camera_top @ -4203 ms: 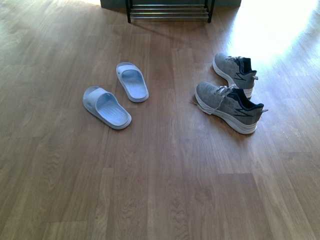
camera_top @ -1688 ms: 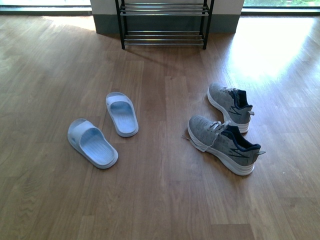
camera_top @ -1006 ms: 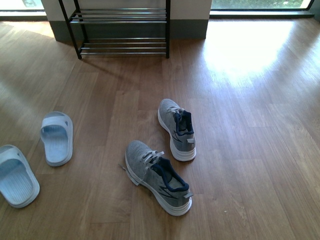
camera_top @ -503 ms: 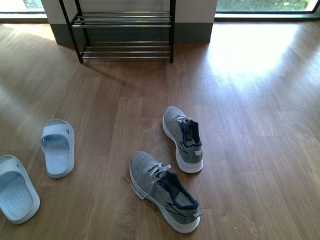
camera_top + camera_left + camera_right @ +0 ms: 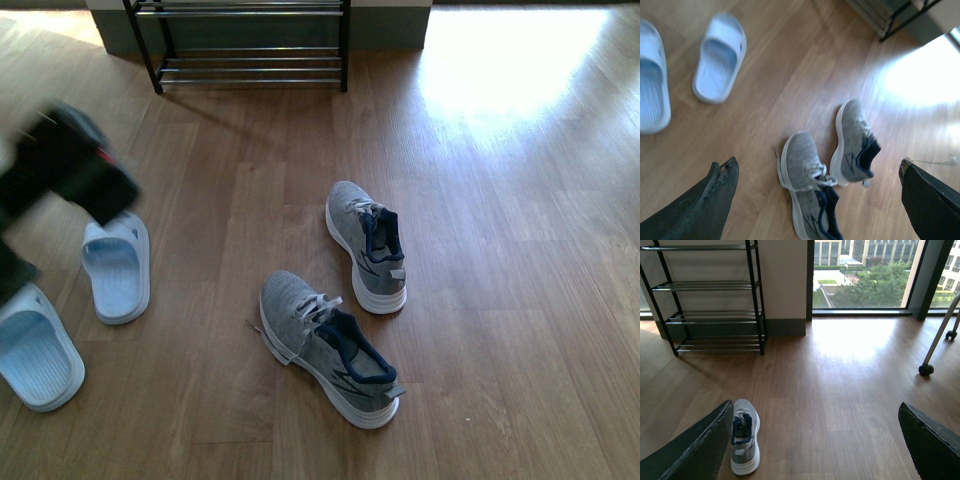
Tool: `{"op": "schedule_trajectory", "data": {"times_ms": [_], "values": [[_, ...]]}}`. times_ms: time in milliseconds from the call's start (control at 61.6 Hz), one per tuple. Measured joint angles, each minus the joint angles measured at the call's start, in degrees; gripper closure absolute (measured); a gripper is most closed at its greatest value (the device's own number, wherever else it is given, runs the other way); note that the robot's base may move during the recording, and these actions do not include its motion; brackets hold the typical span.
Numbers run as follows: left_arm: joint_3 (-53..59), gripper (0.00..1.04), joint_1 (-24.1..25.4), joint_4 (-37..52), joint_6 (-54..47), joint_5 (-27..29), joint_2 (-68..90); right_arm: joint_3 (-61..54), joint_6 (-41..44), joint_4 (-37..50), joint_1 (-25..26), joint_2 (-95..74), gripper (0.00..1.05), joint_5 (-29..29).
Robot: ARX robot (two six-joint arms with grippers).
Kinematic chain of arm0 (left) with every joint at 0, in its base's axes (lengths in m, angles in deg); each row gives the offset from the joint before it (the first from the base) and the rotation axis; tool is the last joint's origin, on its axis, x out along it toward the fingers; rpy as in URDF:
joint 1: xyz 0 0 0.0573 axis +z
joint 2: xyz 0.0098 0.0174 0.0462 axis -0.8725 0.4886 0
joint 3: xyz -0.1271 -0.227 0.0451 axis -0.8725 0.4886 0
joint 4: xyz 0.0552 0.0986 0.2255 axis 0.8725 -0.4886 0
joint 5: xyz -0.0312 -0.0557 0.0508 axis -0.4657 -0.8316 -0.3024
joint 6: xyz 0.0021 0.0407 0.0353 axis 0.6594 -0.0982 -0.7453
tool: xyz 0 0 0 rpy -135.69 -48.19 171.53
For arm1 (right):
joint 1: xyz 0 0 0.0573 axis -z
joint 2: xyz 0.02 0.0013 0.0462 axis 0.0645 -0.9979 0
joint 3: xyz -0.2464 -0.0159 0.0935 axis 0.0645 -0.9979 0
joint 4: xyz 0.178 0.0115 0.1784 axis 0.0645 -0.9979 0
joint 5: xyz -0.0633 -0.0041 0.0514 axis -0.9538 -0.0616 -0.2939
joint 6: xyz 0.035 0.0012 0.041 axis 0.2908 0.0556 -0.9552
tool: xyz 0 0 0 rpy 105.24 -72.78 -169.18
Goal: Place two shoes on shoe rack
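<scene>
Two grey knit sneakers with white soles lie on the wooden floor: the near one (image 5: 325,347) and the far one (image 5: 366,245). The black shoe rack (image 5: 247,40) with silver bars stands at the far wall. My left arm (image 5: 55,165) is a blur at the left edge of the front view, over the slippers. My left gripper (image 5: 817,197) is open, with both sneakers (image 5: 807,192) (image 5: 854,142) ahead of it. My right gripper (image 5: 815,442) is open and empty above bare floor, with one sneaker (image 5: 745,442) beside its finger and the rack (image 5: 710,300) beyond.
Two light blue slippers (image 5: 118,265) (image 5: 35,345) lie on the floor to the left of the sneakers. In the right wrist view a wheeled metal stand leg (image 5: 935,347) is off to one side, before a large window (image 5: 865,272).
The front view has shifted, so the sneakers now sit mid-frame and the rack at the top. My left arm has swung into view at the left as a blur.
</scene>
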Motion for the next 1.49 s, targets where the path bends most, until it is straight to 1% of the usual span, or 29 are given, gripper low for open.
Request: {"op": "schedule_trajectory", "data": {"times_ms": [146,308,487,584,633,795,925,1071,1185,1331,1493], "values": [[-8.2,0.09,-0.2,0.3,2.6,-5.7,19.1,0.0,0.0,0.0,0.0,0.0,0.09,0.0],[-17.0,0.09,-0.1,-2.7,3.5,-11.6,32.2,0.0,0.0,0.0,0.0,0.0,0.09,0.0],[-27.3,0.09,-0.8,-5.1,2.8,-18.9,42.1,0.0,0.0,0.0,0.0,0.0,0.09,0.0],[-31.8,0.09,-1.6,-5.9,1.9,-21.1,44.8,0.0,0.0,0.0,0.0,0.0,0.09,0.0],[-33.8,0.09,-1.9,-6.8,1.5,-21.4,45.8,0.0,0.0,0.0,0.0,0.0,0.09,0.0],[-41.4,0.09,-2.6,-8.8,-0.9,-25.3,50.7,0.0,0.0,0.0,0.0,0.0,0.09,0.0],[-45.1,0.09,-2.7,-11.9,-1.4,-25.5,54.2,0.0,0.0,0.0,0.0,0.0,0.09,0.0],[-47.5,0.09,-2.8,-12.6,-1.2,-26.5,56.8,0.0,0.0,0.0,0.0,0.0,0.09,0.0],[-51.5,0.09,-3.4,-14.6,-1.7,-26.4,59.7,0.0,0.0,0.0,0.0,0.0,0.09,0.0],[-56.0,0.09,-4.5,-16.7,-2.1,-28.3,64.1,0.0,0.0,0.0,0.0,0.0,0.09,0.0],[-58.3,0.09,-5.2,-18.4,-3.3,-27.8,65.5,0.0,0.0,0.0,0.0,0.0,0.09,0.0]]}}
